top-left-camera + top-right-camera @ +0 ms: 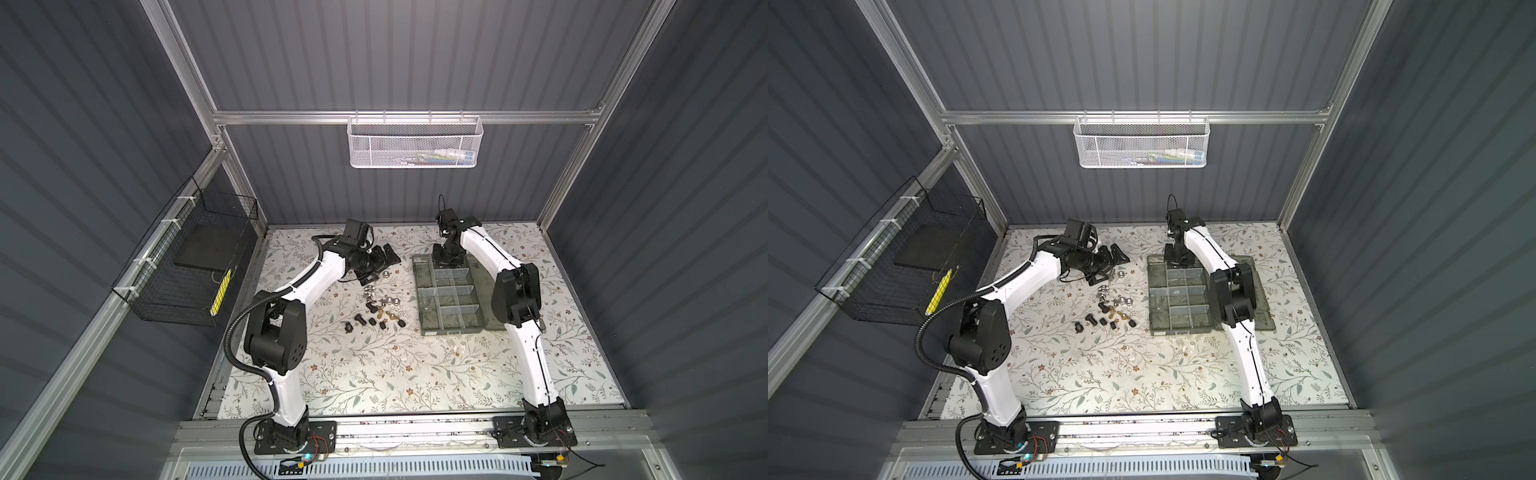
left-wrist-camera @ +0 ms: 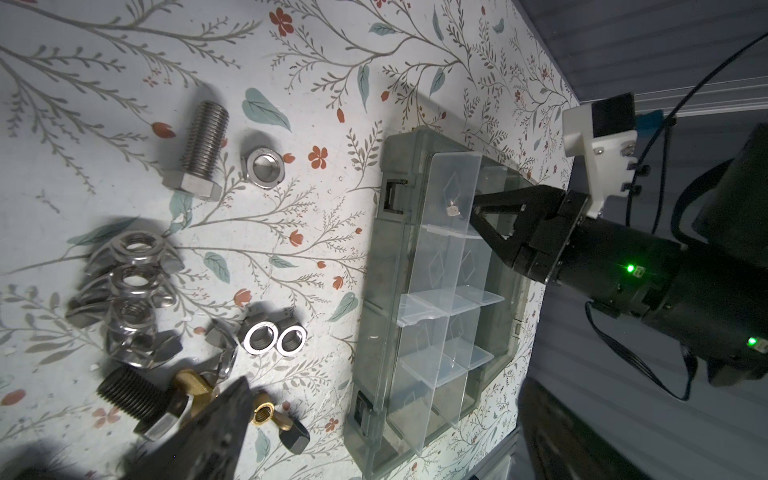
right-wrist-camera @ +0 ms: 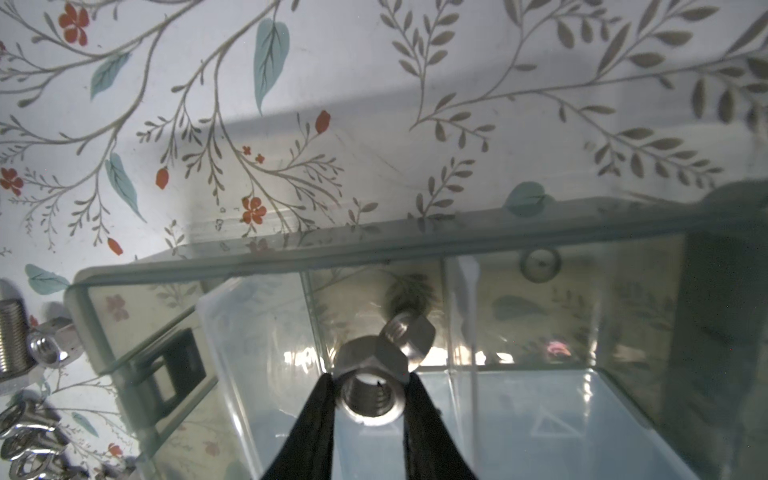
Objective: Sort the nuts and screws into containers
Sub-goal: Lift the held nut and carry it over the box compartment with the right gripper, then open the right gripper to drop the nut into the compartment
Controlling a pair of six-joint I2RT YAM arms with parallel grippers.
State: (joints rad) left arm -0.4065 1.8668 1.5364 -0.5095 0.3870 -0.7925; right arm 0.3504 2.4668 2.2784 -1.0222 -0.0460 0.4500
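Our right gripper (image 3: 370, 380) pinches a silver nut (image 3: 370, 401) over the organiser box's (image 1: 419, 299) far end, left gripper (image 1: 384, 261) spread by the loose pile (image 1: 374, 305); we fear it bouncing over a divider (image 3: 466, 299) on release.

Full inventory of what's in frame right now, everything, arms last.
organiser box: one, smoky grey-green, right of table centre, lid open
loose silver nuts and bolts: roughly ten, silver, on the table left of the box
black screws and nuts: about six, black, near side of that pile
brass wing nuts: at least two, brass, in the pile
nut in box: one, silver, far compartment
white mesh basket: one, white, back rail
black wire basket: one, black, left wall
table: one, floral cover
left gripper: black, open, above the pile's far end
right gripper: black, shut on held nut, silver, over the far compartment
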